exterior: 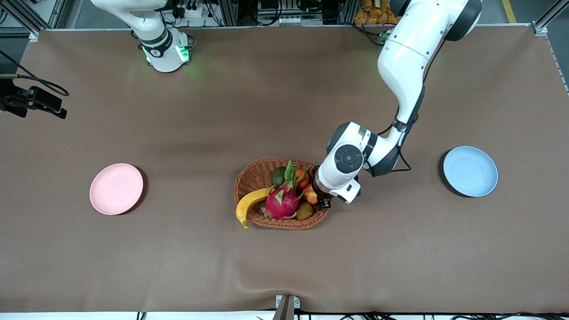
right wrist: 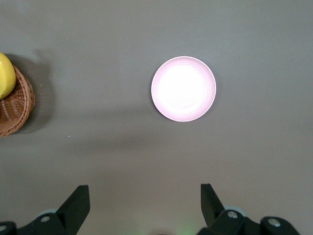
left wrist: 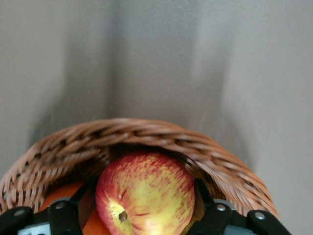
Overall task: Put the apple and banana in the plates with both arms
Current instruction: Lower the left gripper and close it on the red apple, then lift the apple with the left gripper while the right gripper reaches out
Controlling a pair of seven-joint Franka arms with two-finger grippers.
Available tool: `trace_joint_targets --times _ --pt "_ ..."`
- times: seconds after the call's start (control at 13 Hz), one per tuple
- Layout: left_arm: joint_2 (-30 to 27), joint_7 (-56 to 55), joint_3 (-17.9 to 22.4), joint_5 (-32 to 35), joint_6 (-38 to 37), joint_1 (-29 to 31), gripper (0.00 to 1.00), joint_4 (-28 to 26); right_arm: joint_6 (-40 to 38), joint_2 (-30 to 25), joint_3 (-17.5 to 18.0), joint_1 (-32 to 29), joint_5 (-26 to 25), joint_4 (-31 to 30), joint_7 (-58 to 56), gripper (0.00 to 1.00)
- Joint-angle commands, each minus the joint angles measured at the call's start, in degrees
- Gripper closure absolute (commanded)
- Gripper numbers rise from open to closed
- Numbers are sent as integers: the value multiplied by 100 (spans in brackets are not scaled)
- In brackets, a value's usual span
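Note:
The red-and-yellow apple (exterior: 310,194) lies in the wicker basket (exterior: 255,171) at the table's middle, at the basket's end toward the left arm. My left gripper (exterior: 317,196) reaches into the basket there. In the left wrist view its fingers (left wrist: 204,198) hug both sides of the apple (left wrist: 145,193). The yellow banana (exterior: 249,205) rests over the basket's rim at the end toward the right arm. The pink plate (exterior: 116,188) is empty toward the right arm's end, and the blue plate (exterior: 470,171) is empty toward the left arm's end. My right gripper (right wrist: 144,196) is open and empty, high over the table near the pink plate (right wrist: 183,88); it is at the left edge of the front view.
The basket also holds a magenta dragon fruit (exterior: 282,200), a green avocado (exterior: 278,176), a small orange fruit (exterior: 302,178) and a brown fruit (exterior: 304,211). My black right gripper (exterior: 31,100) juts in at the table edge by the right arm's end.

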Motion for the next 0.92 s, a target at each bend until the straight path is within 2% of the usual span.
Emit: trace_joint_targets --times 0.0,0.31,0.46,0.85 --pt "-439 181 23 -40 -297 32 100 48 42 -20 -11 26 51 0 48 0" --pt "-1203 830 58 -49 -763 85 100 39 94 32 -11 25 51 -9 48 0" --pt "-1616 1340 23 -76 -1253 277 100 31 278 94 -11 -1 60 17 -21 0" --pt "-2092 2746 23 -102 -2380 646 100 22 288 340 -19 113 -80 184 -829 0"
